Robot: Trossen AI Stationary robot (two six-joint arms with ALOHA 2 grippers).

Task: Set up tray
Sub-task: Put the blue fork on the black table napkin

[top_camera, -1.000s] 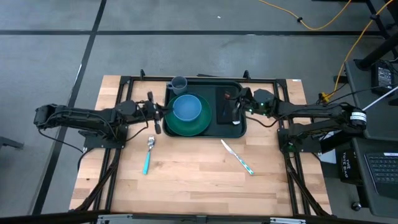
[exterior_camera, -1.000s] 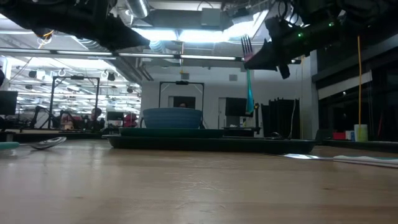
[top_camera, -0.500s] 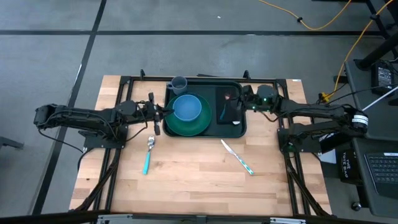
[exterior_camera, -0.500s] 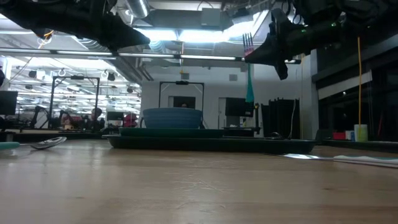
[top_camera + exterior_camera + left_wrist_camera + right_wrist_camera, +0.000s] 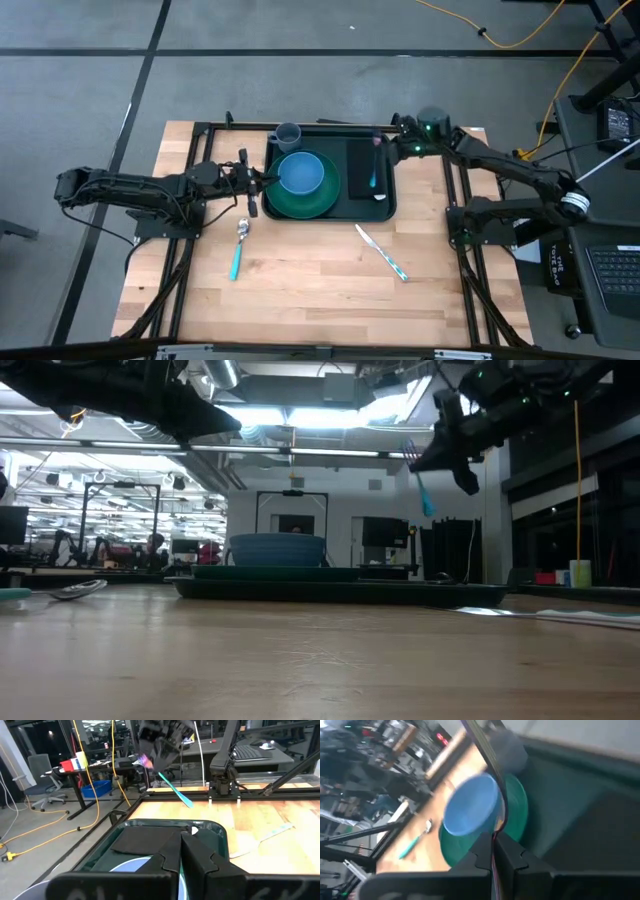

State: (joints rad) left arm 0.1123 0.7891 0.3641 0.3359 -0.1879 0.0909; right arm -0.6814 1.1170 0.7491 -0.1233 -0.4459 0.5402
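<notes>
Open tabletop (image 5: 310,275) before crowded tray (image 5: 392,205)

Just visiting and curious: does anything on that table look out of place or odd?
Nothing is spilled. One oddity: the right pincer holds a teal-handled fork tilted in the air above the dark green rectangular plastic tray, not laid down.

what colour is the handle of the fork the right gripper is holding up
Teal; the plastic-handled fork in the right gripper shows best in the left wrist view.

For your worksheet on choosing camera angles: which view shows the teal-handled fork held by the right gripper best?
The left wrist view: the fork hangs clear against the room, its whole handle visible below the right gripper. The low view shows it small and from the side. The high view shows only a teal streak over the tray. The right wrist view shows just a thin edge.
</notes>
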